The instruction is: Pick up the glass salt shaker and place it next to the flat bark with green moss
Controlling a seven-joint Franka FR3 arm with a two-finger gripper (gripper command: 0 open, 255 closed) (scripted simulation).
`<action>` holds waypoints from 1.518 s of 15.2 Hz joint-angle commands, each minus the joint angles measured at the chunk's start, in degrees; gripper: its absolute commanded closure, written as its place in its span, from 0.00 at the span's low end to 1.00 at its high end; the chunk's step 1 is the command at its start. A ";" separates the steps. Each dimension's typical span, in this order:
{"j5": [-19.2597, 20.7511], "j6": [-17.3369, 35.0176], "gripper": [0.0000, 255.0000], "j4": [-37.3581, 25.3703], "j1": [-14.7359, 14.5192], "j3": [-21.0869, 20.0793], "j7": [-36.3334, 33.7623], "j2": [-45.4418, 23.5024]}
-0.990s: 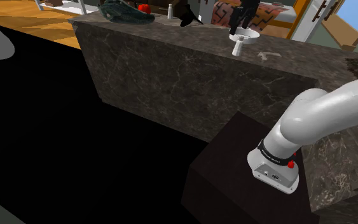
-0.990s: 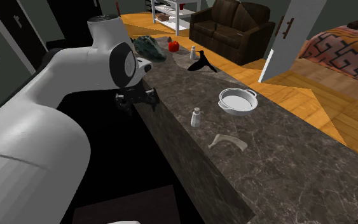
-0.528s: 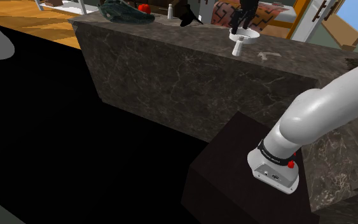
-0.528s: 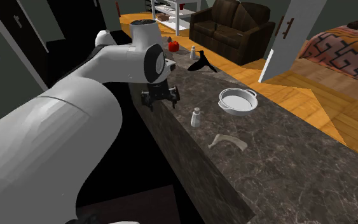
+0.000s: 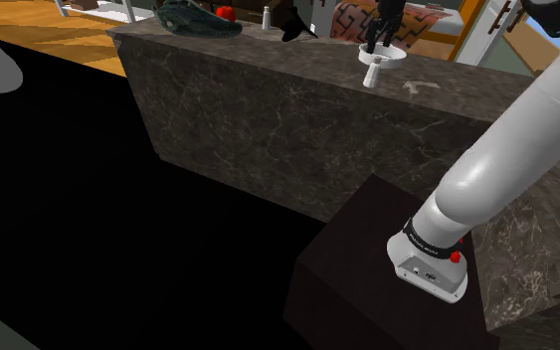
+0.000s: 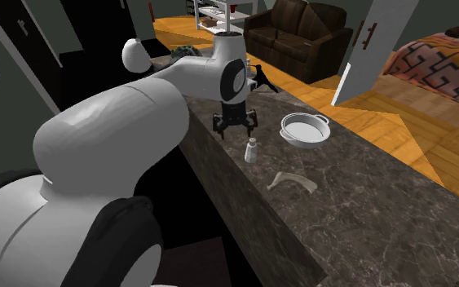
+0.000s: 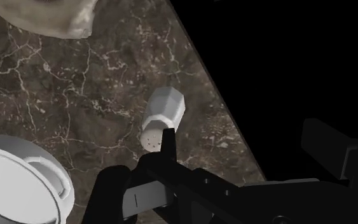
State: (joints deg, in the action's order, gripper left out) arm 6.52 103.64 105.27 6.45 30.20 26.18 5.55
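One white bowl (image 6: 304, 141) stands near the upright salt shaker (image 6: 252, 151).

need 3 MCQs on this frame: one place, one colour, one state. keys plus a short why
1. The salt shaker stands: A in a sink; B on the stone counter; C on a chair.
2. The bowl is: A white; B red; C green.
3. The gripper is: A shut on the salt shaker; B open, holding nothing; C shut on the bowl.

1 B: it stands upright on the dark marbled top, beside the bowl.
2 A: rim and inside are plain white.
3 B: it hovers over the counter with its fingers apart, clear of the shaker.
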 commanded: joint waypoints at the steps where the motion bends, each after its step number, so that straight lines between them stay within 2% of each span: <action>1: -2.47 0.05 0.00 -3.95 0.94 1.81 2.91 -5.12; 5: -7.28 -0.93 0.00 -11.54 4.07 3.92 8.00 -14.12; 13: -7.59 4.77 0.00 -6.27 4.24 3.83 8.21 -14.63; 20: -7.60 4.75 0.00 -6.30 4.25 3.83 8.22 -14.65; 21: -7.60 4.75 1.00 -6.30 4.25 3.83 8.22 -14.65; 23: -7.60 4.75 1.00 -6.30 4.25 3.83 8.22 -14.65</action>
State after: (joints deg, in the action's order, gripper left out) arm -1.09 108.39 98.95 10.69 34.02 34.40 -9.09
